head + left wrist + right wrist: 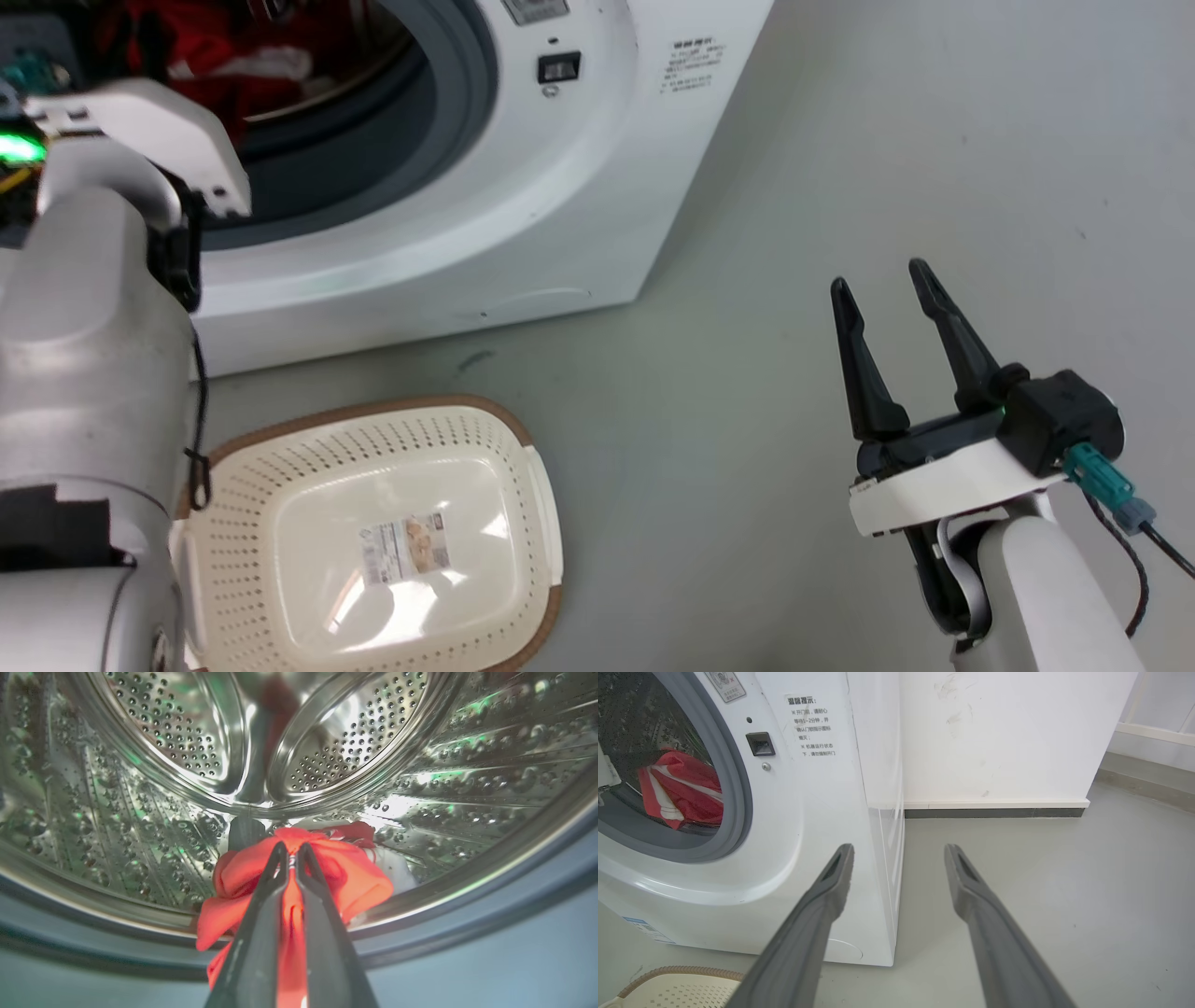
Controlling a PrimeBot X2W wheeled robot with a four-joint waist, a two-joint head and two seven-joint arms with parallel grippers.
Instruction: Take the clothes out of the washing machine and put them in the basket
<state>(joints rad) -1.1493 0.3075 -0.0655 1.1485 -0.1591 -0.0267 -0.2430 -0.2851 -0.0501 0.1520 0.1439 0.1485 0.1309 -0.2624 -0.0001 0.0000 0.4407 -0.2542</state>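
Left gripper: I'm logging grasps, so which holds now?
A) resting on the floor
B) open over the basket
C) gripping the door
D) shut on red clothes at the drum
D: the left wrist view shows the left gripper pinched shut on the red clothes at the mouth of the washing machine drum.

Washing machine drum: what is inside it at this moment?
Red clothes with white trim lie near the front lip of the drum, and the fingers of the left gripper are pinched shut on a fold. Whether more lies beneath the bunch is covered by the cloth.
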